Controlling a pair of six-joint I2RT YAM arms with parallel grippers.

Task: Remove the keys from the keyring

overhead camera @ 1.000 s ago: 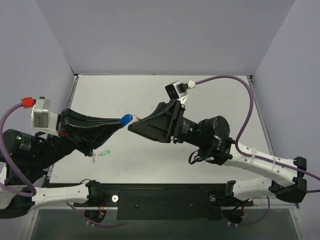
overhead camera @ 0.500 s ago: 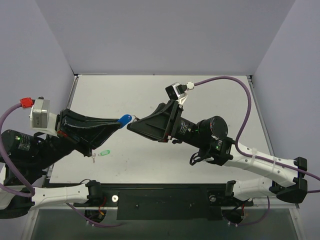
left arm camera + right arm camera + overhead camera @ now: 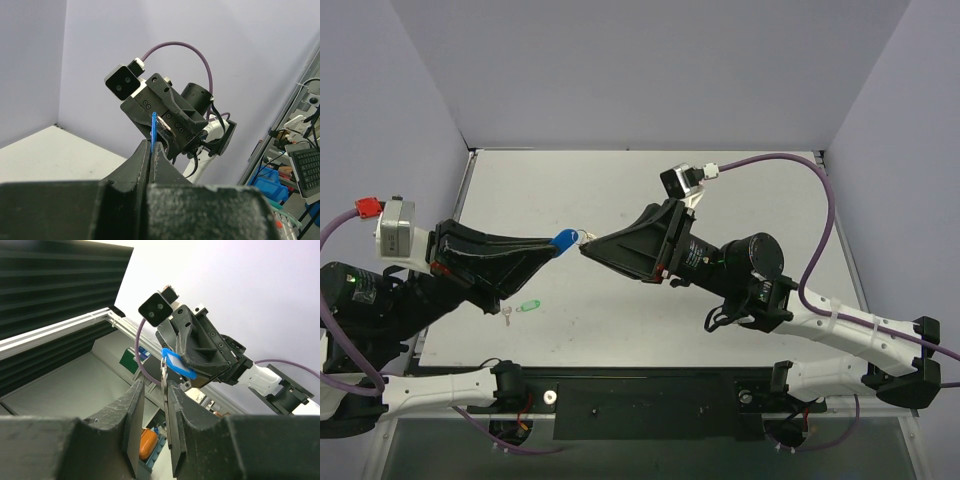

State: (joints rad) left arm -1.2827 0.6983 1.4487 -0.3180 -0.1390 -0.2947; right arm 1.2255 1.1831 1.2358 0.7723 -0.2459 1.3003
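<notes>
My left gripper (image 3: 558, 247) is shut on the blue tag of the keyring (image 3: 564, 237) and holds it above the table. In the left wrist view the tag (image 3: 153, 126) stands edge-on out of my closed fingertips (image 3: 151, 146). My right gripper (image 3: 586, 246) meets it tip to tip. In the right wrist view the tag (image 3: 178, 363) sits ahead, and the silver key (image 3: 165, 402) hangs from its thin ring (image 3: 163, 361) between my right jaws (image 3: 156, 386). The jaws stand apart. The key lies against the right finger, clear of the left one.
A green tag (image 3: 529, 306) with its own silver key (image 3: 507, 315) lies on the white table (image 3: 620, 190) below my left gripper. Grey walls close the table at the back and both sides.
Both grippers have shifted only slightly; the right arm has drifted a little to the right. The blue tag stays held in the left gripper alone.
</notes>
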